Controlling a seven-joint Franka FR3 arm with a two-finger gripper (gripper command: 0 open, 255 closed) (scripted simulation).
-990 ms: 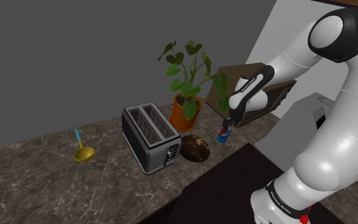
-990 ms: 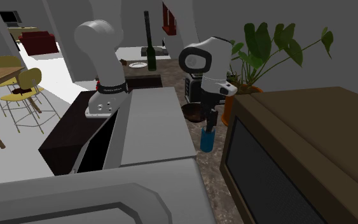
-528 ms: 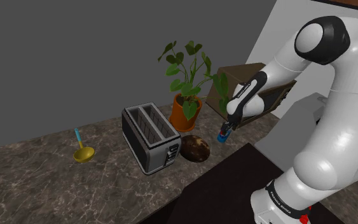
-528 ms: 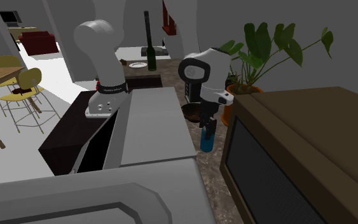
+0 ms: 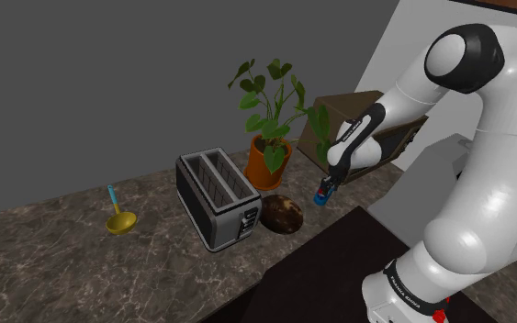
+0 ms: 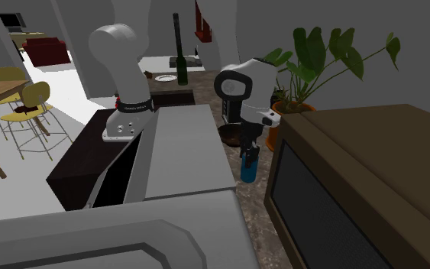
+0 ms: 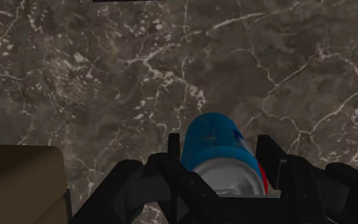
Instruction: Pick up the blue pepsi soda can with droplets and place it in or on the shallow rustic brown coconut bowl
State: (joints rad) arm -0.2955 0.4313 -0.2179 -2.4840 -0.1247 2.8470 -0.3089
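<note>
A blue soda can [image 5: 321, 195] with red and white markings stands upright on the dark marble counter, to the right of the brown coconut bowl [image 5: 282, 215] in the shoulder view. My black gripper [image 5: 325, 186] comes down over the can's top. In the wrist view the can [image 7: 219, 149] sits between the two fingers [image 7: 173, 156], and both stand open around it, so the gripper [image 7: 220, 162] is not yet shut on it. The second exterior view has the can [image 6: 249, 170] under the gripper [image 6: 249, 155], with the bowl [image 6: 232, 134] just behind it.
A silver toaster [image 5: 218, 198] stands left of the bowl, and a potted plant [image 5: 270, 138] behind it. A brown box-shaped appliance [image 5: 376, 138] stands close behind the can. A yellow ladle [image 5: 118, 220] lies far left. The dark stand [image 5: 339, 266] borders the counter.
The arm swung in and the hand dropped lower over the can during the first half second. Since then the arm has held still with the fingers open around the can.
</note>
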